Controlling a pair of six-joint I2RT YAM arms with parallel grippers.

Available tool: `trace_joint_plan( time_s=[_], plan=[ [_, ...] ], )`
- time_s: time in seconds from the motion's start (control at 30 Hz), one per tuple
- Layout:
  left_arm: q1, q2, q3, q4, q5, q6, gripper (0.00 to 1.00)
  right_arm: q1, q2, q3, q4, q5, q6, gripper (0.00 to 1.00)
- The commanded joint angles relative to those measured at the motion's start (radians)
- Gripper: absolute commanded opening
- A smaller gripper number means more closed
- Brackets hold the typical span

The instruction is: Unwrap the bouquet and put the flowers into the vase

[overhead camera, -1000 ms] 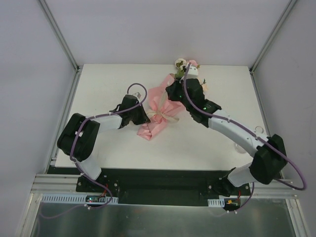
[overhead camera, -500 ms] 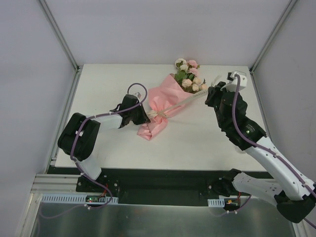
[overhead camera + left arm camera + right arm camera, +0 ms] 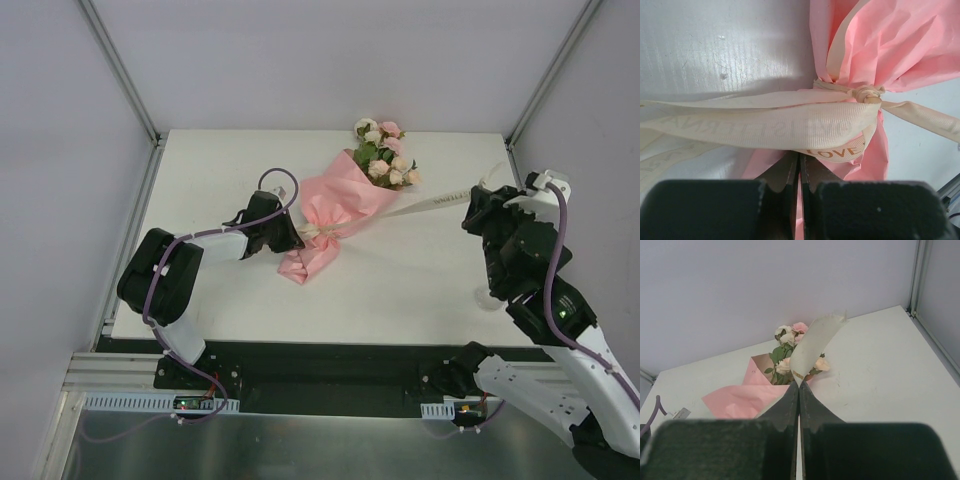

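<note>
The bouquet (image 3: pixel 340 200) lies on its side in the middle of the white table (image 3: pixel 220 160). Its flowers (image 3: pixel 385 150) point toward the far edge and its pink paper tail points toward the near edge.

The left arm is folded low, its elbow out to the left and its forearm reaching right. The left gripper (image 3: pixel 292 238) sits just beside the bouquet's tied neck. In the left wrist view its jaws are pressed together right under the knot, with a loop of the cream ribbon (image 3: pixel 430 204) crossing their tips. Whether they pinch ribbon, paper or nothing cannot be told.

The right arm stands over the table's right edge, its forearm raised and its wrist bent back toward the centre. The right gripper (image 3: pixel 478 200) is held well apart from the bouquet. Its jaws are clamped on the ribbon's free end, which sticks up above the fingertips in the right wrist view. From there the ribbon runs in a straight line back to the knot.

A bit of clear glass, apparently the vase (image 3: pixel 488 297), shows beside the right forearm near the table's near edge, mostly hidden
</note>
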Motion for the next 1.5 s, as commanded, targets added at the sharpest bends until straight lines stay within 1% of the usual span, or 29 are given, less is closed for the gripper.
trace_joint_plan(
  time_s=[0.0, 0.07, 0.13, 0.2, 0.27, 0.3, 0.37, 0.53, 0.7, 0.8, 0.83, 0.87, 0.9, 0.93, 0.97, 1.0, 1.03, 1.07, 1.1, 1.13, 1.17, 1.2, 1.23, 1.27, 1.33, 1.37, 1.4, 1.43, 1.47],
  plan=[
    [-0.006, 0.009, 0.026, -0.012, 0.003, 0.009, 0.00, -0.005, -0.032, 0.034, -0.049, 0.036, -0.016, 0.01],
    [-0.006, 0.008, 0.026, -0.012, 0.009, 0.012, 0.00, -0.005, -0.036, 0.023, -0.085, 0.039, -0.004, 0.01],
    [-0.007, 0.003, 0.021, -0.009, 0.007, 0.018, 0.00, -0.005, -0.046, -0.026, -0.128, 0.048, -0.004, 0.01],
    [-0.010, 0.000, 0.020, -0.008, 0.003, 0.019, 0.00, -0.004, -0.078, -0.029, -0.207, 0.146, 0.022, 0.01],
    [-0.010, 0.003, 0.024, -0.005, 0.003, 0.019, 0.00, -0.005, -0.124, -0.026, -0.218, 0.189, 0.019, 0.01],
    [-0.012, 0.005, 0.026, -0.008, 0.004, 0.020, 0.00, -0.005, -0.169, -0.028, -0.202, 0.184, 0.006, 0.01],
    [-0.013, 0.008, 0.030, -0.006, 0.006, 0.023, 0.00, -0.005, -0.192, -0.015, -0.176, 0.157, -0.031, 0.01],
    [-0.013, 0.000, 0.023, -0.006, 0.001, 0.020, 0.00, -0.005, -0.151, 0.023, -0.207, 0.128, -0.034, 0.01],
    [-0.015, 0.000, 0.023, -0.008, 0.004, 0.023, 0.00, -0.004, -0.160, 0.017, -0.213, 0.114, -0.016, 0.01],
    [-0.019, -0.005, 0.023, 0.006, 0.027, 0.040, 0.00, -0.005, -0.152, -0.032, -0.215, 0.059, 0.045, 0.01],
    [-0.025, -0.011, 0.020, 0.012, 0.030, 0.048, 0.00, -0.005, -0.145, -0.050, -0.221, -0.005, 0.067, 0.01],
    [-0.030, -0.031, 0.017, 0.029, 0.035, 0.060, 0.03, -0.005, -0.125, -0.095, -0.225, -0.041, 0.091, 0.01],
    [-0.030, -0.041, 0.006, 0.038, 0.047, 0.068, 0.11, -0.004, -0.112, -0.121, -0.225, -0.082, 0.142, 0.02],
    [-0.032, -0.057, 0.000, 0.041, 0.076, 0.075, 0.15, -0.004, -0.100, -0.156, -0.215, -0.155, 0.163, 0.02],
    [-0.032, -0.098, -0.019, 0.046, 0.084, 0.083, 0.19, -0.004, -0.068, -0.214, -0.211, -0.190, 0.185, 0.03],
    [-0.032, -0.121, -0.032, 0.055, 0.093, 0.083, 0.27, -0.004, -0.048, -0.247, -0.210, -0.216, 0.235, 0.04],
    [-0.032, -0.147, -0.045, 0.058, 0.110, 0.083, 0.30, -0.005, -0.025, -0.271, -0.205, -0.257, 0.255, 0.04],
    [-0.032, -0.203, -0.054, 0.057, 0.145, 0.081, 0.33, -0.005, 0.019, -0.296, -0.196, -0.276, 0.274, 0.06],
    [-0.033, -0.234, -0.075, 0.054, 0.159, 0.081, 0.38, -0.007, 0.042, -0.337, -0.187, -0.286, 0.282, 0.12],
    [-0.032, -0.270, -0.085, 0.040, 0.167, 0.081, 0.46, -0.007, 0.065, -0.348, -0.178, -0.280, 0.298, 0.19],
    [-0.032, -0.344, -0.091, 0.025, 0.164, 0.092, 0.50, -0.005, 0.113, -0.354, -0.172, -0.279, 0.299, 0.37],
    [-0.032, -0.383, -0.097, 0.008, 0.152, 0.100, 0.53, -0.005, 0.137, -0.350, -0.158, -0.285, 0.289, 0.43],
    [-0.030, -0.421, -0.095, -0.045, 0.132, 0.109, 0.60, -0.005, 0.162, -0.338, -0.123, -0.317, 0.257, 0.49],
    [-0.027, -0.486, -0.091, -0.070, 0.091, 0.120, 0.63, -0.005, 0.222, -0.325, -0.100, -0.343, 0.242, 0.59],
    [-0.004, -0.534, -0.059, -0.153, 0.047, 0.121, 0.66, -0.004, 0.292, -0.266, -0.037, -0.413, 0.213, 0.62],
    [0.008, -0.558, -0.045, -0.179, 0.029, 0.109, 0.67, -0.004, 0.367, -0.247, -0.009, -0.437, 0.197, 0.64],
    [0.046, -0.563, -0.017, -0.193, -0.003, 0.098, 0.69, -0.004, 0.409, -0.226, 0.020, -0.461, 0.196, 0.64],
    [0.074, -0.561, -0.007, -0.195, -0.008, 0.085, 0.70, -0.004, 0.449, -0.188, 0.078, -0.519, 0.197, 0.64],
    [0.103, -0.537, 0.010, -0.221, -0.003, 0.047, 0.70, -0.001, 0.528, -0.166, 0.110, -0.552, 0.205, 0.63]
  ],
)
